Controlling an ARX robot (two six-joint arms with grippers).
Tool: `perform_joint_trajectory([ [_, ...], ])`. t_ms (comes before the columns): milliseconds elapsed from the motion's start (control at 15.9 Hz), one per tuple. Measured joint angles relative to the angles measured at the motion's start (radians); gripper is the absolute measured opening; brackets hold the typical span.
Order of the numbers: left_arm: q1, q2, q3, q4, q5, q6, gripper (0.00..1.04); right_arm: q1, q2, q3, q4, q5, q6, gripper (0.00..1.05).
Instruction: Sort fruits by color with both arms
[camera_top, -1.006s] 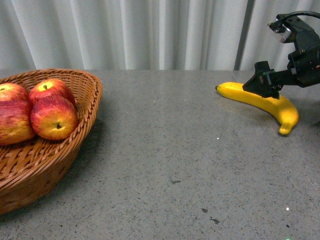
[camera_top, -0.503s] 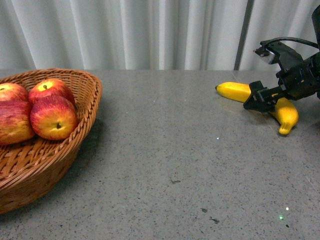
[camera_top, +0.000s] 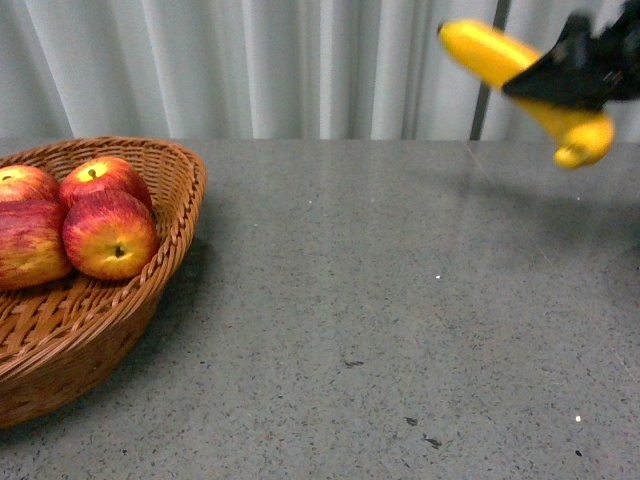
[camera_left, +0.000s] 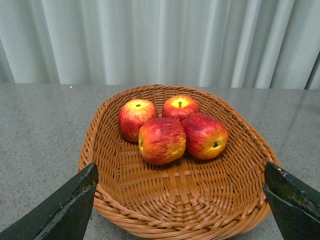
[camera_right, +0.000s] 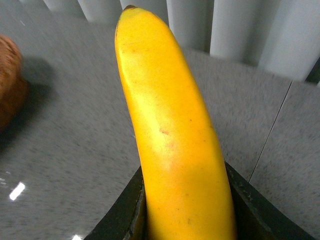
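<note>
A yellow banana (camera_top: 490, 52) hangs in the air at the far right, well above the table, with my right gripper (camera_top: 565, 80) shut on its middle. The right wrist view shows the banana (camera_right: 170, 130) filling the frame, pinched between black fingers (camera_right: 250, 205). Red apples with yellow streaks (camera_top: 108, 235) lie together in a wicker basket (camera_top: 150, 290) at the left. In the left wrist view my left gripper (camera_left: 180, 210) is open, its dark fingers (camera_left: 70, 205) wide apart over the basket's near rim (camera_left: 190, 225), with the apples (camera_left: 162, 140) beyond them.
A grey speckled table (camera_top: 380, 320) stretches between the basket and the right arm. White curtains (camera_top: 300, 60) close off the back. A dark vertical strip (camera_top: 485, 110) runs down the curtain near the banana.
The right gripper closed on the banana where it lay on the table and lifted it up off the surface. The basket and apples stayed put.
</note>
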Motion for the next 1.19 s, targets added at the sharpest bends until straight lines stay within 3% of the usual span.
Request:
perform_joint_trajectory([
  [251,0.000,0.000,0.000,0.000,0.000,0.000,0.98,-0.172,-0.312,-0.208,-0.041,-0.060,-0.011,0.35],
  [377,0.000,0.000,0.000,0.000,0.000,0.000,0.98,-0.330,-0.330,-0.249,-0.113,-0.013,-0.076,0.35],
  [503,0.000,0.000,0.000,0.000,0.000,0.000,0.98,-0.414,-0.281,-0.248,-0.131,0.035,-0.128,0.34],
  [566,0.000,0.000,0.000,0.000,0.000,0.000,0.98,-0.431,-0.259,-0.248,-0.127,0.056,-0.141,0.40],
  [692,0.000,0.000,0.000,0.000,0.000,0.000,0.98,-0.435,-0.247,-0.269,-0.098,0.046,-0.142,0.64],
  [754,0.000,0.000,0.000,0.000,0.000,0.000,0.98,-0.400,-0.315,-0.315,-0.064,0.011,-0.130,0.82],
  [880,0.000,0.000,0.000,0.000,0.000,0.000,0.98,-0.358,-0.432,-0.365,-0.030,-0.045,-0.080,1.00],
  [1006,0.000,0.000,0.000,0.000,0.000,0.000,0.98,-0.304,-0.644,-0.461,0.027,-0.109,0.025,0.98],
  [1195,0.000,0.000,0.000,0.000,0.000,0.000,0.98,-0.222,-0.894,-0.565,0.060,-0.119,0.148,0.98],
])
